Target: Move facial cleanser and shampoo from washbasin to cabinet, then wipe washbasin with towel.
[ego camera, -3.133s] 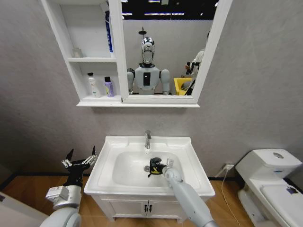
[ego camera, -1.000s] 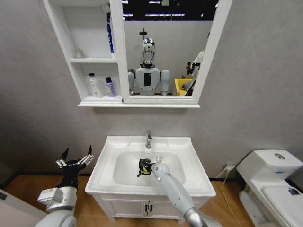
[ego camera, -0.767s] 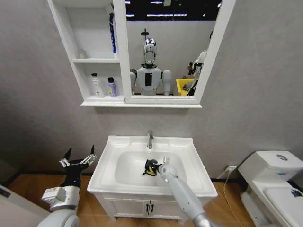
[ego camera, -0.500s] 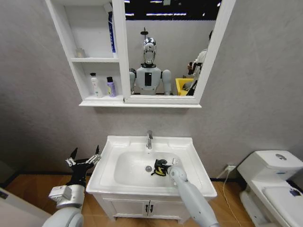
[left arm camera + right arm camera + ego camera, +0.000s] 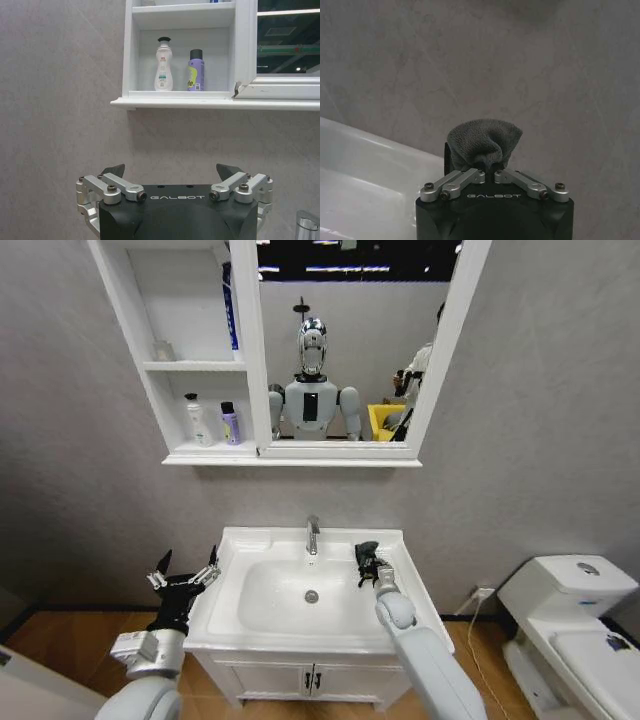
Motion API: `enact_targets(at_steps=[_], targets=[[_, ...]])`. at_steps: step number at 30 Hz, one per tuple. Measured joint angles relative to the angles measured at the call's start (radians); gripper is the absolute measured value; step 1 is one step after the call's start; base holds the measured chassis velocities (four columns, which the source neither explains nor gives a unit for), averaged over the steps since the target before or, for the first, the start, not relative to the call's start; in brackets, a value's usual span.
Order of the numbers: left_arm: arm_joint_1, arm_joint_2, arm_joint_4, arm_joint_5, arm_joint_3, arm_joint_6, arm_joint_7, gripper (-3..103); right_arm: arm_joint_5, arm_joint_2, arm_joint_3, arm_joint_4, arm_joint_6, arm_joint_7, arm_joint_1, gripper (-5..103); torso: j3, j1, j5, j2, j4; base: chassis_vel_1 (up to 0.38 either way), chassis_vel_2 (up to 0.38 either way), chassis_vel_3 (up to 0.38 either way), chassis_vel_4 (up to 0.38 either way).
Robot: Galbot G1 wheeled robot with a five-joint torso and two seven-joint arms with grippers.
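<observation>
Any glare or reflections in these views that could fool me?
Head view: the mirror reflects the robot itself, not a second one; basin evenly lit. Right wrist view: soft sheen on the basin rim, towel clear. Left wrist view: bottles sharp, no glare.

Left gripper [image 5: 170, 176] sits with its jaws spread wide, nothing between them, facing a grey wall. Above and beyond the jaws is the cabinet [image 5: 182, 97], its lowest compartment holding a white bottle with a black cap [image 5: 163, 65] and, just beside it, a purple bottle with a black cap [image 5: 195, 70], both upright on the shelf and roughly centred over the gap. Past the outer side of one jaw, the white mirror frame [image 5: 280, 90] adjoins the cabinet, and a chrome faucet tip [image 5: 308, 224] sits low near that same jaw.
</observation>
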Motion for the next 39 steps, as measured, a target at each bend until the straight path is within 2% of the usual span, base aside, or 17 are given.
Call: enact_targets(at_steps=[4,7,9,13,15,16,19,23,24,26,28,31,32,34,35,37,39], targets=[[0.002,0.000,-0.009,-0.001,0.002,0.004,-0.003,100,0.048,-0.016,0.047,-0.022,-0.014,-0.021,-0.003,3,0.000,0.000,0.0003,0.000,-0.0001,0.000,0.000,0.000,0.000],[0.002,0.000,-0.011,-0.002,0.002,0.006,-0.007,100,0.085,-0.031,0.078,-0.046,-0.028,-0.073,-0.006,3,0.000,0.000,0.0005,0.000,0.0000,0.000,0.000,0.000,0.000],[0.002,0.000,-0.012,-0.002,0.001,0.007,-0.009,100,0.150,-0.055,0.111,-0.068,-0.044,-0.178,-0.010,1,0.000,0.000,0.0004,0.000,-0.0002,0.000,0.000,0.000,0.000],[0.002,0.000,-0.012,-0.002,0.001,0.007,-0.009,100,0.220,-0.064,0.114,-0.082,-0.046,-0.207,-0.005,5,0.000,0.000,0.0003,0.000,-0.0002,0.000,0.000,0.000,0.000],[0.001,0.001,-0.012,-0.002,0.003,0.007,-0.009,100,0.305,-0.065,0.118,-0.094,-0.061,-0.207,0.007,21,0.000,0.000,0.0002,0.000,0.0003,0.000,0.000,0.000,0.000],[0.001,0.001,-0.012,-0.002,0.003,0.007,-0.009,100,0.305,-0.065,0.118,-0.094,-0.061,-0.207,0.007,21,0.000,0.000,0.0002,0.000,0.0003,0.000,0.000,0.000,0.000],[0.002,0.005,-0.013,-0.002,0.003,0.007,-0.009,100,0.314,-0.065,0.124,-0.114,-0.052,-0.204,0.022,37,0.000,0.000,0.0003,0.000,0.0002,0.000,0.000,0.000,0.000],[0.002,0.008,-0.013,-0.003,0.001,0.007,-0.009,100,0.328,-0.071,0.126,-0.119,-0.049,-0.204,0.028,43,0.000,0.000,0.0001,0.000,0.0002,0.000,0.000,0.000,0.000],[0.002,0.009,-0.013,-0.003,0.000,0.007,-0.009,100,0.335,-0.072,0.129,-0.112,-0.049,-0.203,0.021,54,0.000,0.000,0.0002,0.000,0.0003,0.000,0.000,0.000,0.000],[0.001,0.010,-0.013,-0.004,0.000,0.007,-0.010,100,0.342,-0.075,0.135,-0.087,-0.049,-0.205,-0.003,65,0.000,0.000,0.0001,0.000,0.0002,0.000,0.000,0.000,0.000],[0.000,0.012,-0.013,-0.005,0.000,0.007,-0.010,100,0.343,-0.077,0.138,-0.079,-0.049,-0.207,-0.011,65,0.000,0.000,0.0002,0.000,0.0000,0.000,0.000,0.000,0.000],[-0.006,0.017,-0.009,-0.012,0.002,0.006,-0.010,100,0.343,-0.084,0.143,-0.053,-0.034,-0.216,-0.037,82,0.000,0.000,0.0002,0.000,0.0000,0.000,0.000,0.000,0.000],[-0.006,0.017,-0.009,-0.012,0.002,0.006,-0.010,100,0.343,-0.084,0.143,-0.053,-0.034,-0.216,-0.037,82,0.000,0.000,0.0002,0.000,0.0000,0.000,0.000,0.000,0.000],[-0.010,0.022,-0.009,-0.017,0.003,0.006,-0.010,100,0.319,-0.087,0.154,-0.023,-0.021,-0.208,-0.058,88,0.000,0.000,0.0003,0.000,0.0002,0.000,0.000,0.000,0.000],[-0.013,0.025,-0.009,-0.023,0.003,0.006,-0.010,100,0.284,-0.090,0.174,0.029,-0.011,-0.187,-0.092,97,0.000,0.000,0.0003,0.000,0.0006,0.000,0.000,0.000,0.000],[-0.014,0.027,-0.009,-0.028,0.002,0.006,-0.010,100,0.264,-0.093,0.189,0.080,-0.008,-0.174,-0.124,97,0.000,0.000,0.0004,0.000,0.0004,0.000,0.000,0.000,0.000],[-0.023,0.028,-0.009,-0.038,-0.002,0.006,-0.010,100,0.212,-0.079,0.243,0.277,-0.028,-0.118,-0.247,100,0.000,0.000,-0.0006,0.000,0.0001,0.000,0.000,0.000,0.000]])
